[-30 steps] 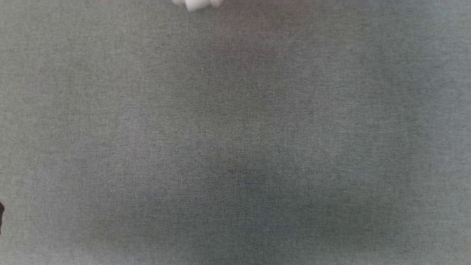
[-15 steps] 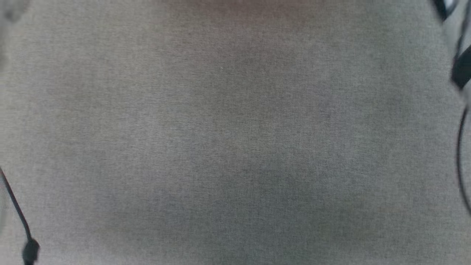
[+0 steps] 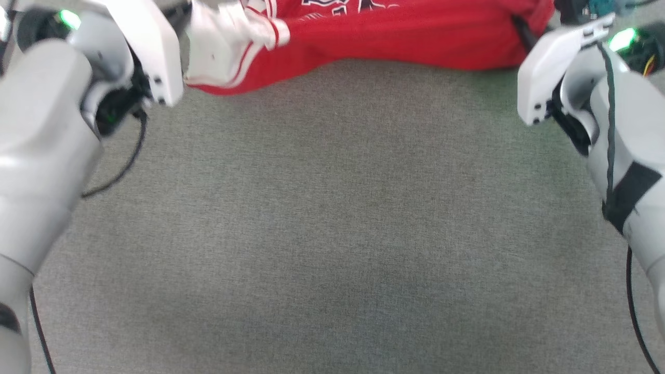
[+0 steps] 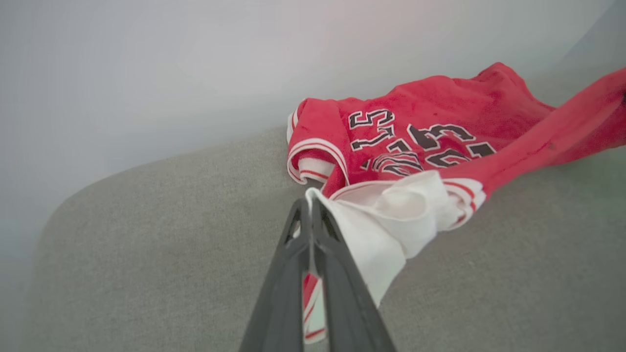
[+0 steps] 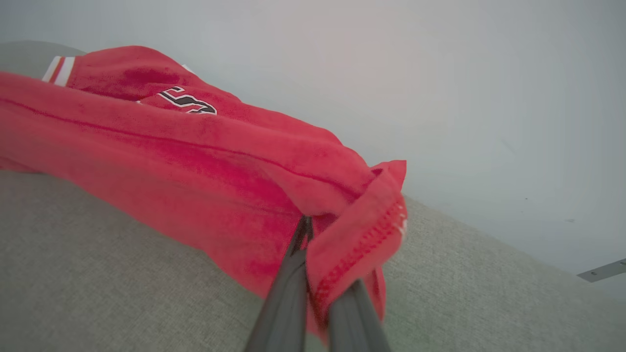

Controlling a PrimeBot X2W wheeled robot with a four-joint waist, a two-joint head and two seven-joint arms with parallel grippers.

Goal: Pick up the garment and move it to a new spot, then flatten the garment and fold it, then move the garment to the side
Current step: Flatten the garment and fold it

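Note:
The garment (image 3: 395, 36), a red jersey with black white-outlined lettering, lies along the far edge of the grey cloth surface (image 3: 332, 208). Its near edge stretches between my two arms. In the left wrist view my left gripper (image 4: 309, 208) is shut on the crumpled white sleeve (image 4: 391, 220) with its red-striped trim. The lettering and numbers (image 4: 415, 142) face up behind it. In the right wrist view my right gripper (image 5: 310, 230) is shut on a bunched red hem corner (image 5: 362, 234) of the garment (image 5: 195, 161). Pale wrist housings only partly hide both sets of fingers in the head view.
My pale left forearm (image 3: 41, 156) and right forearm (image 3: 623, 156) flank the grey surface. Black cables hang beside them on the left (image 3: 124, 166) and right (image 3: 631, 291). A pale wall (image 4: 195, 58) rises behind the surface's rounded far edge.
The head camera has shifted: earlier frames showed mostly bare grey cloth, and now both arms and the red garment at the top are in view.

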